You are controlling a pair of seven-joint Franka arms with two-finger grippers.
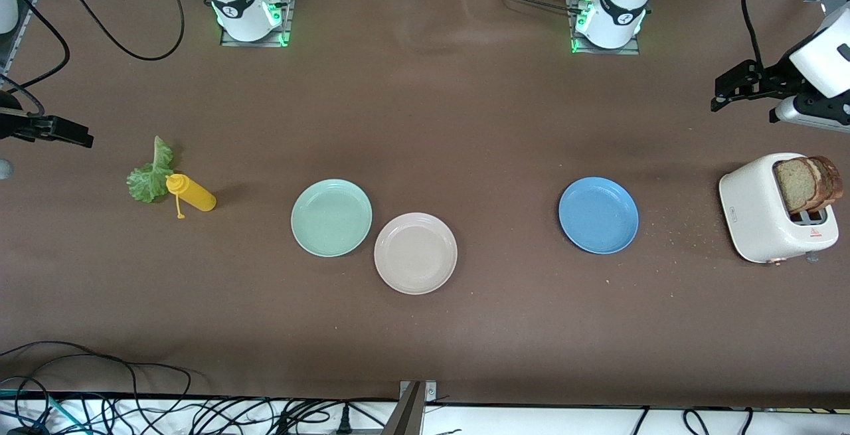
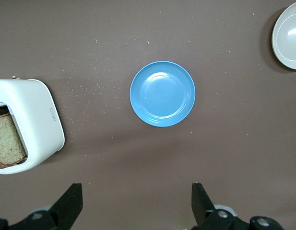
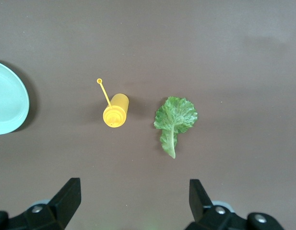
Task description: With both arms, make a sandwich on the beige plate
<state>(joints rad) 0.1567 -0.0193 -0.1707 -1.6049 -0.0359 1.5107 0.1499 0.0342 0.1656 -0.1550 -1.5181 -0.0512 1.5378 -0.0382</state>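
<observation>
The beige plate [image 1: 416, 253] lies empty near the table's middle, close to the mint-green plate; its edge also shows in the left wrist view [image 2: 288, 34]. Two brown bread slices [image 1: 807, 184] stand in a white toaster at the left arm's end, and they show in the left wrist view [image 2: 7, 143]. A green lettuce leaf [image 1: 151, 173] lies flat at the right arm's end, seen in the right wrist view [image 3: 175, 117]. My left gripper [image 1: 720, 97] [image 2: 136, 201] is open and empty, high up near the toaster. My right gripper [image 1: 80, 136] [image 3: 134, 196] is open and empty, high up near the lettuce.
A mint-green plate [image 1: 331, 217] [image 3: 6, 103] lies beside the beige plate. A blue plate [image 1: 598, 214] [image 2: 162, 93] lies toward the left arm's end. A yellow squeeze bottle [image 1: 192, 194] [image 3: 115, 110] lies beside the lettuce. Crumbs lie near the toaster [image 1: 757, 212] [image 2: 37, 115].
</observation>
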